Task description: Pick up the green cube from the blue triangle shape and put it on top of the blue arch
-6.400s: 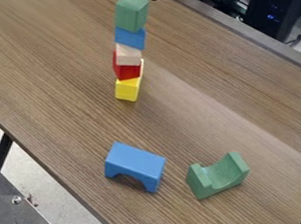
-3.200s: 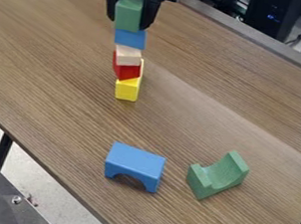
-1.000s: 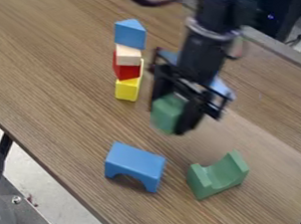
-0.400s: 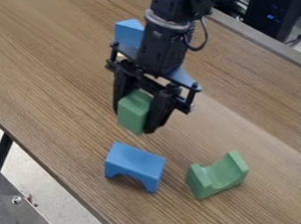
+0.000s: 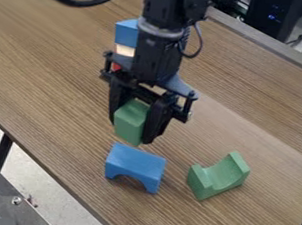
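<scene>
The green cube (image 5: pixel 127 126) hangs over the far edge of the blue arch (image 5: pixel 135 164), clasped between the jaws of the black gripper (image 5: pixel 131 132); whether cube and arch touch, I cannot tell. Right of the arch in view sits a green curved block (image 5: pixel 222 177). Well beyond the arch, partly hidden, a blue triangle shape (image 5: pixel 125 33) tops a cream block (image 5: pixel 124 52) and a red block (image 5: pixel 115 67). All stand above or on a wood-grain bench (image 5: pixel 54 100).

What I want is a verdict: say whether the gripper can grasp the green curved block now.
Probably not: the gripper has the green cube between its fingers, though no other block seems to stand between it and the green curved block.
</scene>
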